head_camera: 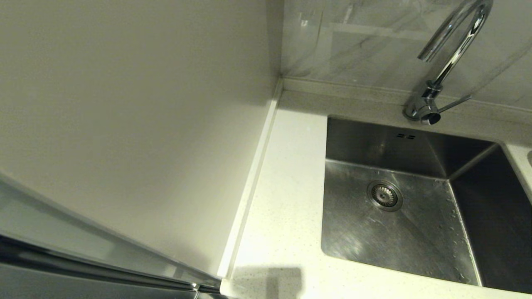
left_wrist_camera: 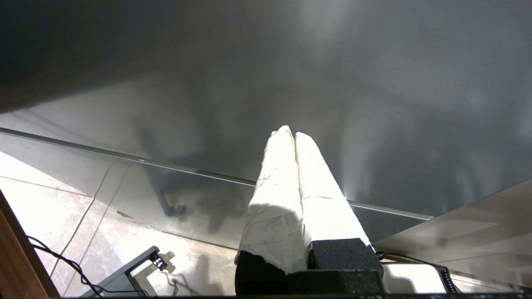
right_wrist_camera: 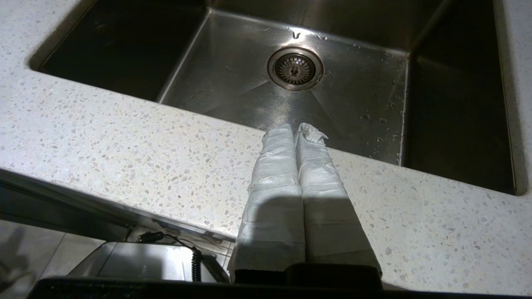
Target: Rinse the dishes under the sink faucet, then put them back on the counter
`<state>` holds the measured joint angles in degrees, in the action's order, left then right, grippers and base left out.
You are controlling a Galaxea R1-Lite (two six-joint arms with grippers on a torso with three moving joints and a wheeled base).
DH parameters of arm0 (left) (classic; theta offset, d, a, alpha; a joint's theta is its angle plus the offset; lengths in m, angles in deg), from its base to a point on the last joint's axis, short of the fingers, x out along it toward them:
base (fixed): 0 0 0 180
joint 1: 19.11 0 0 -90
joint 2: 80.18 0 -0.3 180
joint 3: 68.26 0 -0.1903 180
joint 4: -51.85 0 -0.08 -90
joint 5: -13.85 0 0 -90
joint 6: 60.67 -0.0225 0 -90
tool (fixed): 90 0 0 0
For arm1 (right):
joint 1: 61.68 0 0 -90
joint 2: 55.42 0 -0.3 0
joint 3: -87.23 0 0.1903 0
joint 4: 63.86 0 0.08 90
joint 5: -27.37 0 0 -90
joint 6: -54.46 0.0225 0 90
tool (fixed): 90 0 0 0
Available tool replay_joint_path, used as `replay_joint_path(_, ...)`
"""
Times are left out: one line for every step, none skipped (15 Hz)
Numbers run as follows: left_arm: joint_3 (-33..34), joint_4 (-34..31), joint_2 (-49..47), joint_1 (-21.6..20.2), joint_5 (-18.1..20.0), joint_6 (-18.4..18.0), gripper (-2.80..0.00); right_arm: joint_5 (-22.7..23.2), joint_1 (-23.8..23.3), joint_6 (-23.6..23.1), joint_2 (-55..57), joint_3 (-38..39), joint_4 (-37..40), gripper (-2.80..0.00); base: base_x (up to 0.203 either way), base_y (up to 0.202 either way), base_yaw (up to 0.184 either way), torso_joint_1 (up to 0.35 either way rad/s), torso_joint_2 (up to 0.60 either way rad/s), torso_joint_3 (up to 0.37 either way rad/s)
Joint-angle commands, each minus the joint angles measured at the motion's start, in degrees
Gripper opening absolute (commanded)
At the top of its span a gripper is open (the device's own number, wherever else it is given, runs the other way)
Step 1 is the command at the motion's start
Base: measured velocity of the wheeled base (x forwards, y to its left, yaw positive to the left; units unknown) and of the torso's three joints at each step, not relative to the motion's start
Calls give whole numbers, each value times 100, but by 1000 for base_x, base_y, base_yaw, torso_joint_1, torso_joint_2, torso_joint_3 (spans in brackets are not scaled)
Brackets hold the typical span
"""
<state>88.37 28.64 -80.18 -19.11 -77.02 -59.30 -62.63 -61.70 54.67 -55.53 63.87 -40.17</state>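
The steel sink (head_camera: pixel 399 232) lies at the right of the head view, with its round drain strainer (head_camera: pixel 385 195) and nothing in it. The chrome faucet (head_camera: pixel 451 54) stands behind it, spout over the basin, its thin lever (head_camera: pixel 455 104) pointing right. No water runs. The white speckled counter (head_camera: pixel 286 187) runs left of and in front of the sink. None of the three bowls is in view. My right gripper (right_wrist_camera: pixel 296 129) is shut and empty, low over the counter's front strip (right_wrist_camera: pixel 124 141), pointing at the sink (right_wrist_camera: pixel 257 83). My left gripper (left_wrist_camera: pixel 290 133) is shut and empty, below counter height before a grey glossy panel.
A plain cream wall panel (head_camera: pixel 124 124) fills the left of the head view, with a raised edge strip (head_camera: pixel 253 182) between it and the counter. A tiled backsplash (head_camera: pixel 365 41) rises behind the faucet. Cables and a metal frame (left_wrist_camera: pixel 124 270) lie on the floor below.
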Motion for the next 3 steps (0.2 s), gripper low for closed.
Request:
replay_joint_path(0,2,18,0,0,3,-280,0,1,4,11,0,3,-280,0,0,0,0,0,0)
replay_joint_path(0,2,18,0,0,3,-280,0,1,-3,11,0,3,-280,0,0,0,0,0,0)
replay_joint_path(0,2,20,0,0,3,-280,0,-3,-3,11,-6,3,-280,0,0,0,0,0,0)
